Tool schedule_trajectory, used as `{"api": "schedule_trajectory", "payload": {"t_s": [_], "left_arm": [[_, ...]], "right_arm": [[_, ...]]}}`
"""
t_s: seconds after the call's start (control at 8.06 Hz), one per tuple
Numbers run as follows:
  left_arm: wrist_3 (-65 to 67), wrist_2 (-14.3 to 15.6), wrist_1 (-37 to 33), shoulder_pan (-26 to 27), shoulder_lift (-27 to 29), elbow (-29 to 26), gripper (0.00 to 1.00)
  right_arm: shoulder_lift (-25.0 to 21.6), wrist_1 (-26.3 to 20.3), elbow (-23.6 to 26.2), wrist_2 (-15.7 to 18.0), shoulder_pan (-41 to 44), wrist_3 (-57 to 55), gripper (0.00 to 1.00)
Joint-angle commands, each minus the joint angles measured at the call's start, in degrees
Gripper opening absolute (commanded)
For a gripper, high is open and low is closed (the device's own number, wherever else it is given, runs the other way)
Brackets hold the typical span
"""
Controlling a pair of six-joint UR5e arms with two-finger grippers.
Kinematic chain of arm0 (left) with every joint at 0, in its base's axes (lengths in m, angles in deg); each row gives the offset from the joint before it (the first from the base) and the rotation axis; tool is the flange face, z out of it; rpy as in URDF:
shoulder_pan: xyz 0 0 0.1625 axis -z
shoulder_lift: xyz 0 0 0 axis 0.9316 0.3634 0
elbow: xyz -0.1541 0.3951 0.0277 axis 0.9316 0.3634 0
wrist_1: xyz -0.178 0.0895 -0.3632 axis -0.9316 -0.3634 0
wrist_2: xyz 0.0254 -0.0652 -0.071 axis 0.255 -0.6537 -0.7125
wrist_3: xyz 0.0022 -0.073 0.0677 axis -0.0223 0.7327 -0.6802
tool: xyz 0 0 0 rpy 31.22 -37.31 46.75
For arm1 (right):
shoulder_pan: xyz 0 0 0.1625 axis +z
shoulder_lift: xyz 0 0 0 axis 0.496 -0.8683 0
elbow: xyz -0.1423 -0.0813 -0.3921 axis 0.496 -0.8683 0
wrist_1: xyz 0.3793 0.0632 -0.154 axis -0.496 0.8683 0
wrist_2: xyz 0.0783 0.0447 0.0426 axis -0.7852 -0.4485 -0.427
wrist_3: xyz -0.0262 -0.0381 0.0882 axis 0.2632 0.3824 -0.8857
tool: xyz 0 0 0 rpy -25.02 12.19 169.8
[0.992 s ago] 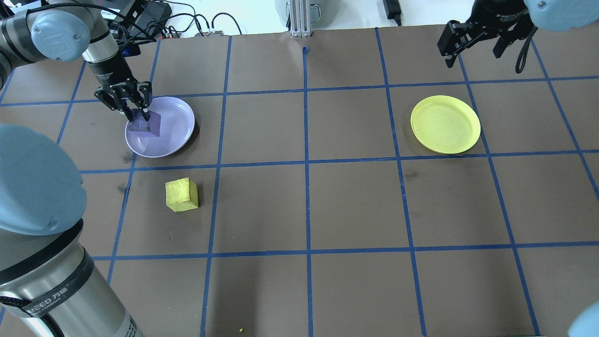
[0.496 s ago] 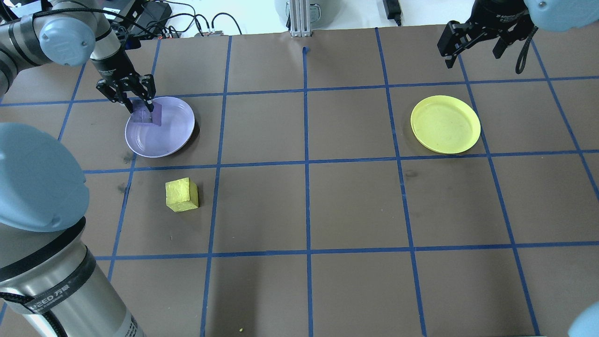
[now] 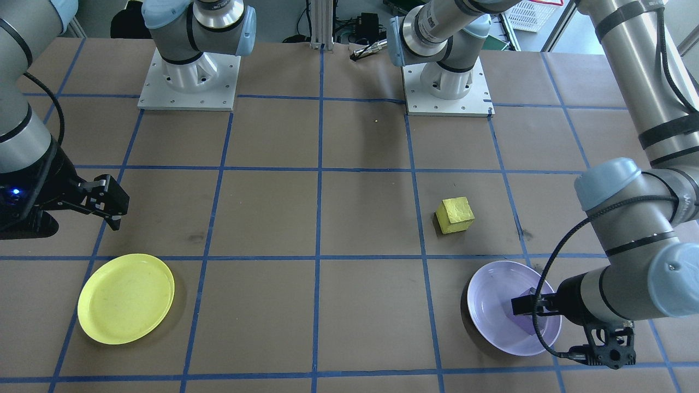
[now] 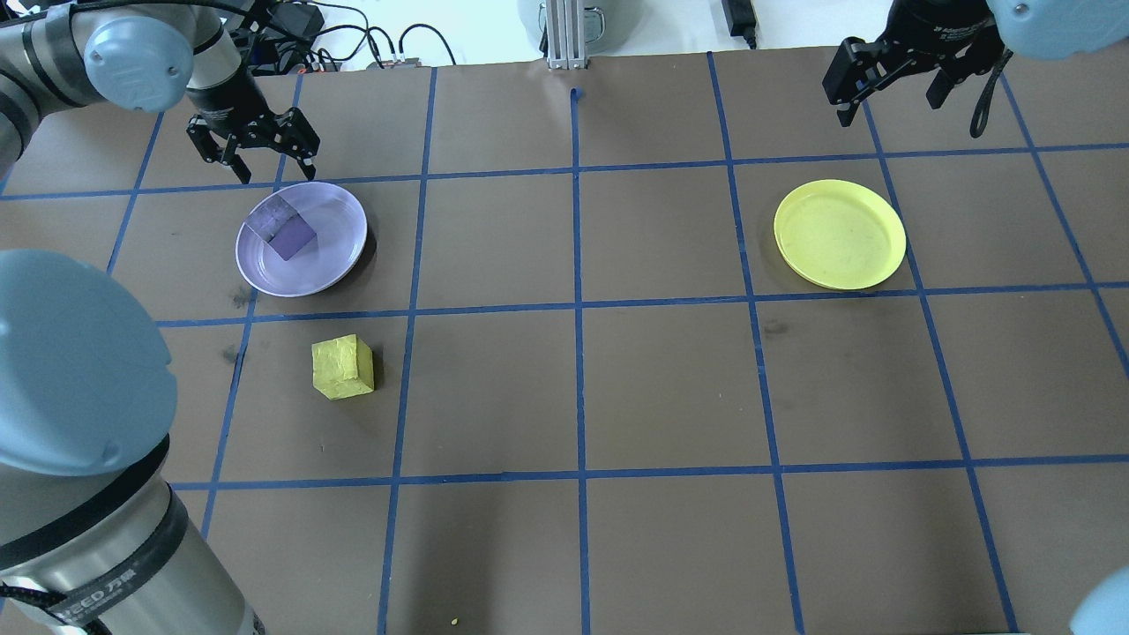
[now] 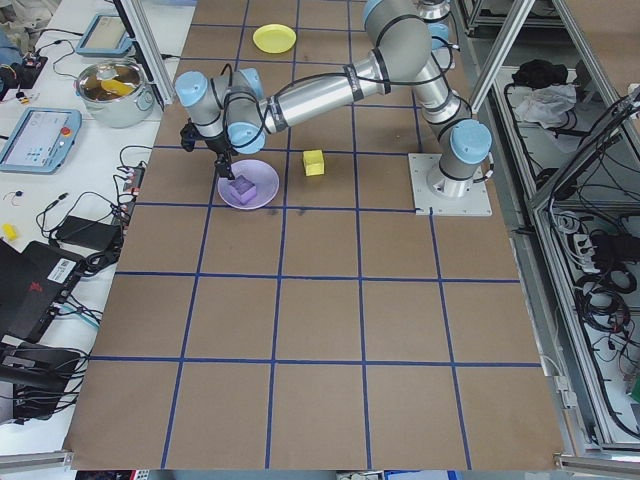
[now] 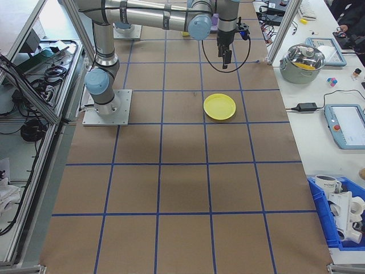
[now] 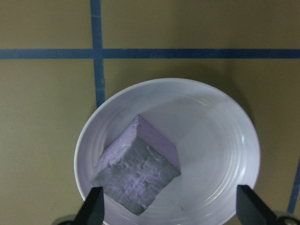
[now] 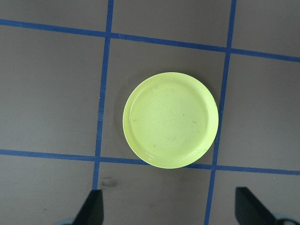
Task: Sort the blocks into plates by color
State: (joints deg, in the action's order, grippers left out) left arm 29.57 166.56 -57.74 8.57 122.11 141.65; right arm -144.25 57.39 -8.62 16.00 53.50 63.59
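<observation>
The purple block (image 4: 282, 229) is lying inside the lavender plate (image 4: 340, 256), on the plate's left part, tilted with one corner up. The left gripper (image 4: 256, 159) is hanging just beyond the plate's far rim with its fingers spread apart and nothing between them. The yellow block (image 4: 342, 367) is sitting on the brown table (image 4: 670, 397), near the lavender plate on the robot's side, with free surface on all its sides. The yellow plate (image 4: 840, 234) is lying well apart, on the right half, and it is holding nothing. The right gripper (image 4: 891, 84) is hovering high above this plate, its fingers apart and empty. Blue tape lines are dividing the table into squares. Cables (image 4: 353, 40) are lying beyond the far edge, behind the left gripper.
</observation>
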Motion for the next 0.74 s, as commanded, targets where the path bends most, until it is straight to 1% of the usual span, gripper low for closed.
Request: {"api": "schedule_trajectory", "payload": {"t_s": [0.0, 0.12, 0.25, 0.37, 0.5, 0.62], "left_arm": [[2.2, 0.2, -0.4, 4.4, -3.8, 0.1, 1.0], [2.3, 0.0, -0.4, 4.7, -5.5, 0.5, 1.0], [2.6, 0.0, -1.0, 4.8, -6.5, 2.0, 1.0], [4.3, -0.2, -1.1, 4.7, -7.8, 7.0, 1.0], [4.0, 0.0, 0.2, 3.7, -9.6, 13.3, 1.0], [5.8, 0.0, 4.4, 3.3, -12.3, 20.3, 1.0]], "right_arm": [[0.1, 0.3, 0.0, -0.1, 0.0, 0.0, 1.0], [0.0, 0.2, 0.0, -0.1, 0.0, -0.1, 1.0], [0.1, 0.3, 0.0, 0.0, 0.0, -0.1, 1.0], [0.1, 0.4, 0.0, -0.1, 0.0, -0.1, 1.0], [0.0, 0.4, 0.0, -0.1, 0.0, -0.1, 1.0], [0.1, 0.4, 0.0, -0.1, 0.0, -0.1, 1.0]]}}
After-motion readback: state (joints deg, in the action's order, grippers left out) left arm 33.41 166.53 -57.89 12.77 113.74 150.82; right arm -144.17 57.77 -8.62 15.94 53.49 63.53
